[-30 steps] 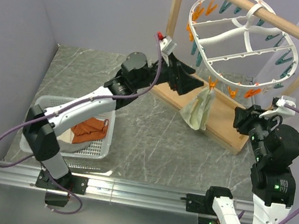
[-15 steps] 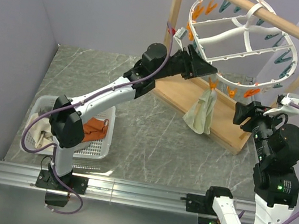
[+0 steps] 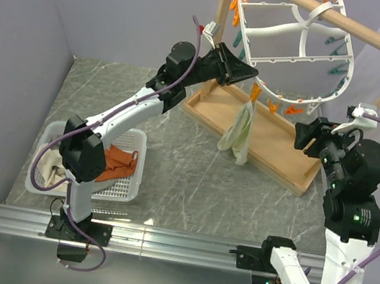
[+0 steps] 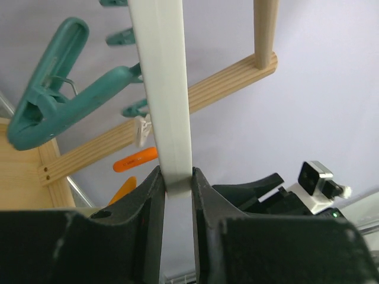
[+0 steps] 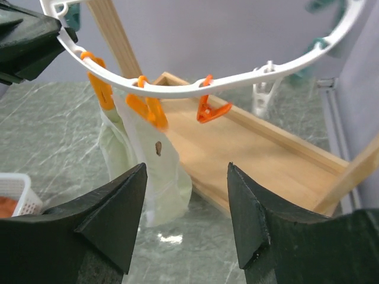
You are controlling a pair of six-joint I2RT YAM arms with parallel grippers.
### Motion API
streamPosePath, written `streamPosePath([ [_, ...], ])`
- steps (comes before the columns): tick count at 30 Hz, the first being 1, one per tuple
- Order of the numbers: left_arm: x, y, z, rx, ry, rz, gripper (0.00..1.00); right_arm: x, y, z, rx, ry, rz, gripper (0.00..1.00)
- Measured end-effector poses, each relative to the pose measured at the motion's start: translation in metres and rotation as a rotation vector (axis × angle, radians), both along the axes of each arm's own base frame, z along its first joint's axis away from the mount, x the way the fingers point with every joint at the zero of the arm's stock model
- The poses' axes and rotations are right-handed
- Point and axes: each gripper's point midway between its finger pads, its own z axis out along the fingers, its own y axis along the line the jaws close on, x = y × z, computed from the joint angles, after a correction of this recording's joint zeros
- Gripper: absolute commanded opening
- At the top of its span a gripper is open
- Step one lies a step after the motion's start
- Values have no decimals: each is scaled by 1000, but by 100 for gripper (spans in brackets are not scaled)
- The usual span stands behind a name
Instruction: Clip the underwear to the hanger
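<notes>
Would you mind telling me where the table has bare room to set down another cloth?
The marble table is bare between the basket and the wooden stand, in front of the hanging underwear. Under the hanger it is crowded: the left hand grips its rim and the right hand hovers open.
</notes>
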Motion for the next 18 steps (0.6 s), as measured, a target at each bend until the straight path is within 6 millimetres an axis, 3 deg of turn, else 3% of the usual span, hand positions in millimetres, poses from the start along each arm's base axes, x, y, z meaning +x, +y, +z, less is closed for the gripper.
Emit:
streamPosePath([
  [7, -8, 0, 3, -20, 36, -54, 0, 15, 5, -11, 28, -1, 51, 60],
  [18, -14, 1, 5, -37, 82, -98, 0, 28, -20, -15, 67, -53, 71, 56],
])
